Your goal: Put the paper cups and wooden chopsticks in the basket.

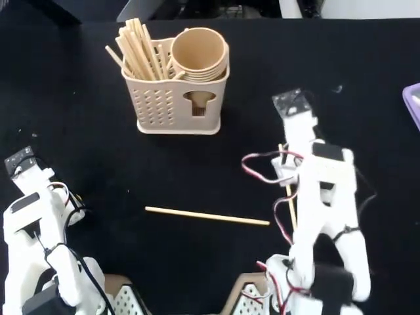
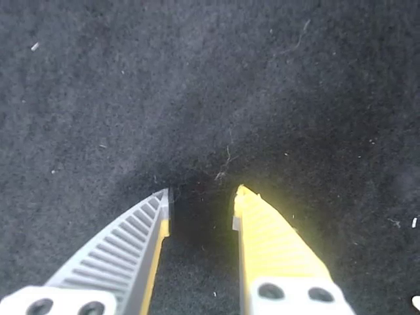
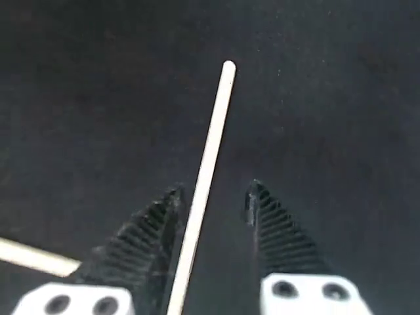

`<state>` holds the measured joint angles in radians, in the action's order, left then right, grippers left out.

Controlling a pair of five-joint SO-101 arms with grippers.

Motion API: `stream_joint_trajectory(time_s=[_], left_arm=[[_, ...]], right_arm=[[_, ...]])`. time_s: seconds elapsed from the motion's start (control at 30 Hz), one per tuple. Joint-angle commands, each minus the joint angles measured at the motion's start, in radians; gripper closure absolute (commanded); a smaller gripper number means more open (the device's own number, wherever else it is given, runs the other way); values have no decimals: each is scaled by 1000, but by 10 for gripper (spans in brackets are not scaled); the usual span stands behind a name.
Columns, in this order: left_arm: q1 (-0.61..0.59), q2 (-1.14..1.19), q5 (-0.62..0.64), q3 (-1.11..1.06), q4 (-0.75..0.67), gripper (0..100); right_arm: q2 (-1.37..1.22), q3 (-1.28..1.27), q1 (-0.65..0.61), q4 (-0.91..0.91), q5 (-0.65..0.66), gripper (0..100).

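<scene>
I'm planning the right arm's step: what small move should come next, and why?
Probably close the right end effector: its jaws stand open on either side of a chopstick on the table, which is not yet in the basket.

The left gripper (image 2: 203, 193) was seen low over a black, felt-like cloth table surface (image 2: 131, 79). Its two tapering fingers were held apart, with a strip of the dark cloth shown between their tips. One pale grey ribbed plastic finger (image 2: 125, 243) was edged in yellow along its inner side, and the other ribbed plastic finger (image 2: 275, 243) was lit bright yellow. Each was fixed to a white base with two round holes. A thin pale fibre (image 2: 226, 161) and scattered white specks (image 2: 34, 46) were seen lying on the cloth.
</scene>
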<state>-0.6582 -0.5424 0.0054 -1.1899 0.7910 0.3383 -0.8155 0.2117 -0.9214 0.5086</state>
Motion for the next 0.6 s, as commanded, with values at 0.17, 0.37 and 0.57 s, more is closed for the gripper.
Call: stream_joint_trajectory(time_s=[0.17,0.37,0.57], left_arm=[[2,2,8,5,-38,836],[2,2,6,5,-37,836],[2,2,-29,5,-38,836]], right_arm=[[-257,133,-29,100,23,846],[-450,289,9,92,32,861],[-440,295,25,78,32,991]])
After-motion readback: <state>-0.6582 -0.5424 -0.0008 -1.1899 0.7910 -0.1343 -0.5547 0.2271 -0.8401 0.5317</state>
